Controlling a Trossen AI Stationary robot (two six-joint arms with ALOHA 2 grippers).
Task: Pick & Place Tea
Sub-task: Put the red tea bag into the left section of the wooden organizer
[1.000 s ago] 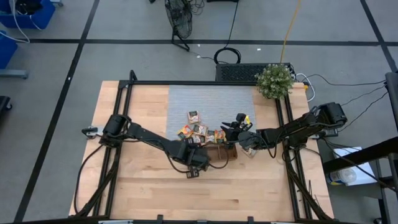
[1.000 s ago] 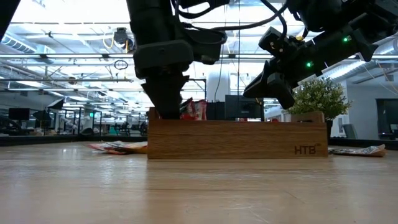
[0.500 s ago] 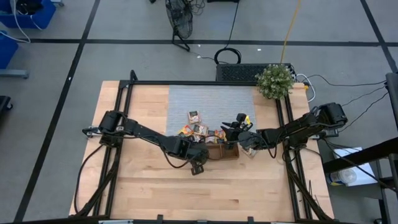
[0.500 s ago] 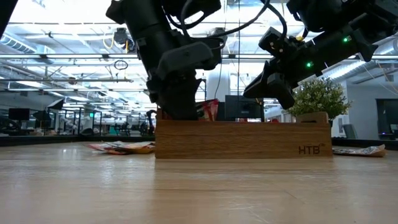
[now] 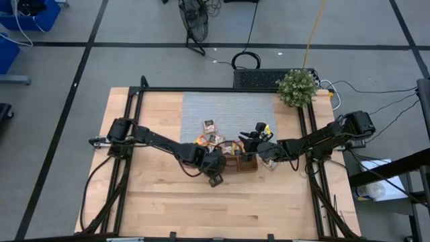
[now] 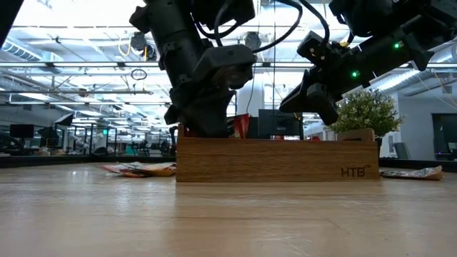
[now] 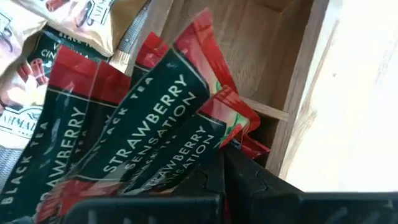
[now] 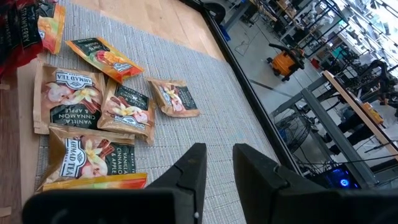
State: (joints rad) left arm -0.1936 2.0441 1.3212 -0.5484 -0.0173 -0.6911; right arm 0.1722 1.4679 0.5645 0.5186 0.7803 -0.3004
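Several red tea packets (image 7: 155, 118) marked with strawberry stand fanned in the end compartment of the wooden tray (image 7: 298, 93). In the low view one red corner (image 6: 239, 125) pokes above the tray (image 6: 278, 158). My left gripper (image 5: 216, 167) (image 6: 203, 125) reaches down into that end of the tray and is shut on a packet. More packets (image 5: 209, 139) (image 8: 68, 93), orange and pale brown, lie flat on the grey mat. My right gripper (image 5: 250, 140) (image 8: 217, 155) hovers above the mat beyond the tray (image 5: 245, 165), its fingers a narrow gap apart and touching nothing. My left gripper (image 7: 214, 168) has the lower edge (image 7: 211, 152) of a red strawberry packet between its fingers. One finger (image 7: 249, 177) shows beside the packet; the packets cover the other. It comes slanting from above on the near side. The packet stands tilted inside the tray's compartment among the other red ones.
A potted plant (image 5: 296, 87) (image 6: 368, 111) stands at the far right corner. Black frame rails (image 5: 127, 154) run along the left and right edges. Loose packets lie on the table at either end of the tray (image 6: 139, 168) (image 6: 410, 172). Bare wood (image 5: 222, 208) lies toward the near edge.
My left gripper lowered into the tray's end and tipped from upright to slanted. The tray slid slightly along the table. The red packets in it shifted with the gripper. The right arm kept still.
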